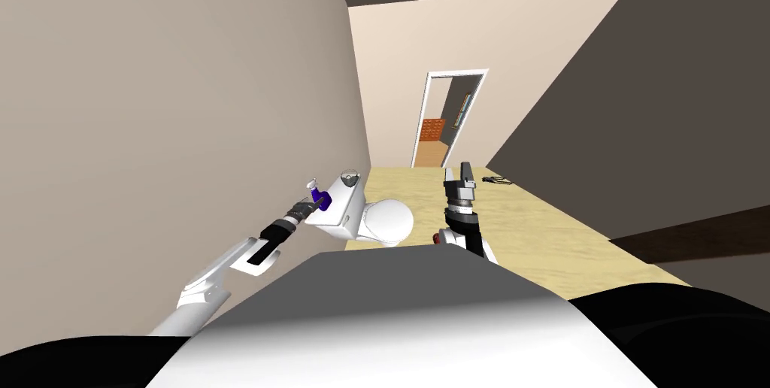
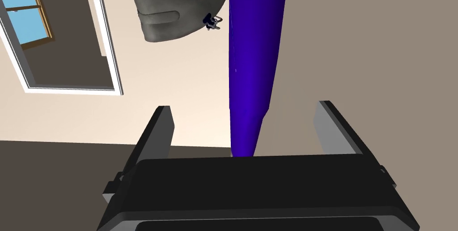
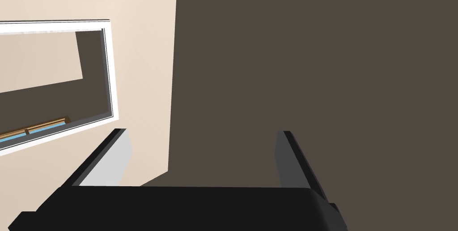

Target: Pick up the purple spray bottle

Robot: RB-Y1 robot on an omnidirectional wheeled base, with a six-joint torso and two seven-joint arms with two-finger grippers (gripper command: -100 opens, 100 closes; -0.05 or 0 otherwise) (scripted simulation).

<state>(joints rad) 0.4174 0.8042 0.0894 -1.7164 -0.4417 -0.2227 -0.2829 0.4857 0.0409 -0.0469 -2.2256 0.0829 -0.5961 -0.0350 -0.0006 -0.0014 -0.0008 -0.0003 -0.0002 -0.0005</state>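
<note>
A white toilet (image 1: 385, 222) stands against the beige wall, its bowl pointing right. The left gripper (image 2: 243, 106) reaches over the tank lid with its fingers (image 2: 162, 127) spread wide. The purple spray bottle (image 2: 255, 62) on the lid lies between them, with neither finger pressing it. The right gripper (image 3: 199, 130) hangs raised beside the toilet, also spread and empty. A grey N95 mask (image 2: 183, 4) sits on the lid just beyond the bottle.

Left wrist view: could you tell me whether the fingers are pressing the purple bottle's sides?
No, the left gripper is open, its fingers clear of the purple bottle between them.
</note>
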